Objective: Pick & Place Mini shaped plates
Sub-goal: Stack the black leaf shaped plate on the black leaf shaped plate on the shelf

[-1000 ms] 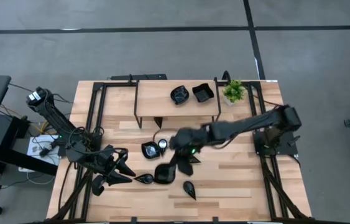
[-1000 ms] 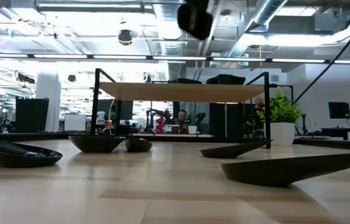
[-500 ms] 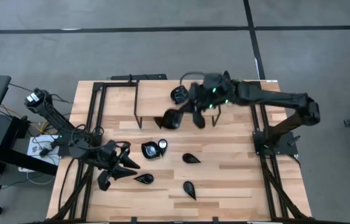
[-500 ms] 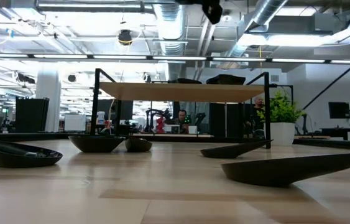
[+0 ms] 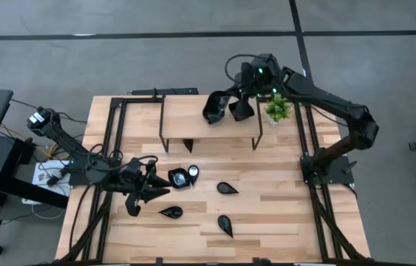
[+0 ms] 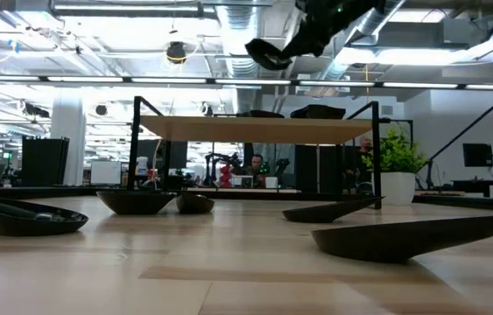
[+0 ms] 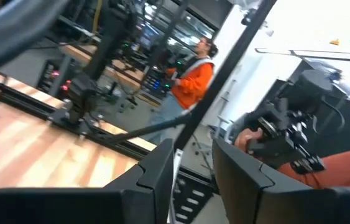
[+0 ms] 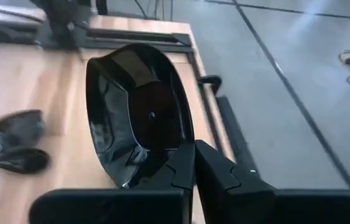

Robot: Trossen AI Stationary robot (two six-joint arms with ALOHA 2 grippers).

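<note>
My right gripper [image 5: 227, 103] is over the raised wooden shelf [image 5: 182, 118] at the table's far side, shut on a glossy black mini plate [image 5: 213, 108]. In the low view this plate [image 6: 268, 55] hangs high above the shelf top [image 6: 255, 131]. A square black plate [image 5: 241, 111] rests on the shelf beside it. On the table lie a round plate [image 5: 179, 178] and five teardrop plates [image 5: 227, 188], [image 5: 171, 213], [image 5: 224, 224]. My left gripper [image 5: 162, 188] hovers open just left of the round plate, holding nothing. My right gripper pinches the plate's rim [image 8: 162, 163] between its two fingers [image 8: 215, 171], at the edge nearest the wrist. The fingers slant down toward the table's far left. The plate is lifted clear above the shelf, tipped up on edge with its hollow [image 8: 147, 106] facing the wrist.
A small green potted plant [image 5: 278, 108] stands at the shelf's right end, close to my right arm. The shelf's dark metal legs [image 5: 258, 137] stand on the table. A small black teardrop plate [image 5: 193, 173] lies by the round plate. A person in orange [image 7: 190, 81] is beyond the table.
My right gripper has risen from the middle of the table and swung to the far edge, rolling its wrist, and carried the black plate clear of the table to above the shelf. My left gripper has drifted a little toward the table's right, nearer the round plate.
</note>
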